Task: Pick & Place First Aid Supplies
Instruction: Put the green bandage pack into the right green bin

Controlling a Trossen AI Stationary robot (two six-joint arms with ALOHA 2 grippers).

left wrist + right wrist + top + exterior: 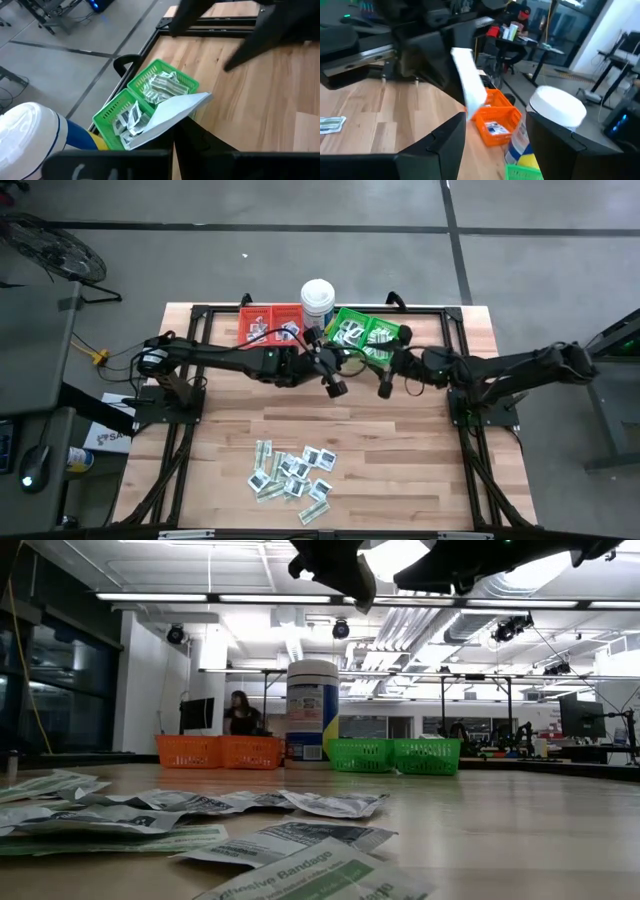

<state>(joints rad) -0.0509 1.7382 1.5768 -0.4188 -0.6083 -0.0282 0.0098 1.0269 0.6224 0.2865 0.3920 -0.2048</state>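
We see both arms raised mid-table. Our left gripper pinches a pale flat packet between its fingers, hanging near the green plastic mesh bin that already has packets in it. Our right gripper hangs part open and empty near the green plastic bin. The scattered pile of loose packets lies well apart, toward the table's near edge
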